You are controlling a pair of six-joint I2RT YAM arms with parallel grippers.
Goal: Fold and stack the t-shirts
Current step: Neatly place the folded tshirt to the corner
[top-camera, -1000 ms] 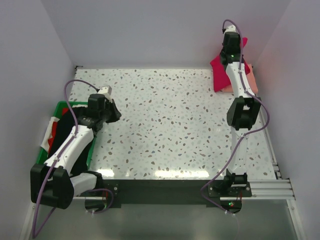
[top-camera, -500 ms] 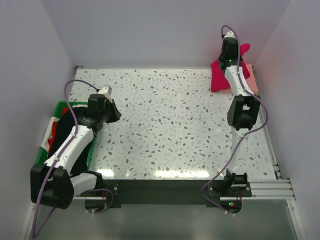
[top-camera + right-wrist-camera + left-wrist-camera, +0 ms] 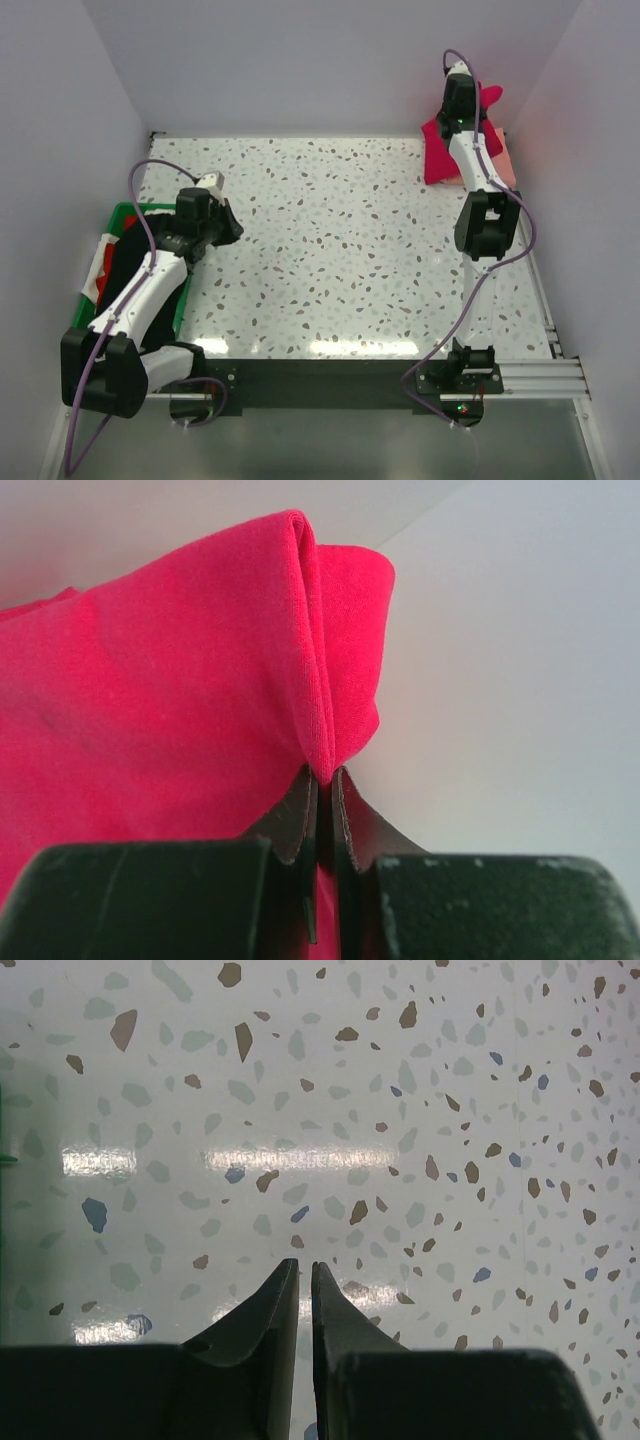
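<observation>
- The right gripper (image 3: 322, 770) is raised above the far right corner of the table (image 3: 350, 260). Its fingers are pressed together on a doubled fold of the crimson t-shirt (image 3: 180, 680).
- The rest of the crimson t-shirt hangs down from that pinch to the same corner. There it drapes over the salmon t-shirt (image 3: 506, 166), which lies flat at the table's right edge.
- The left gripper (image 3: 305, 1265) hovers over bare table near the left edge, just beside the green crate (image 3: 118, 212). Its fingers are nearly pressed together with only a thin slit between them, and they hold nothing.
- The cloth looks light, soft and limp. It will probably sag and swing from a single pinch rather than keep any shape.
- A hold on one fold is likely to let the layers slide or bunch.
- Better places to take hold are probably a hem, a shoulder seam or a corner, with one gripper on each side, so the shirt can be spread flat on the open middle of the table before folding.
</observation>
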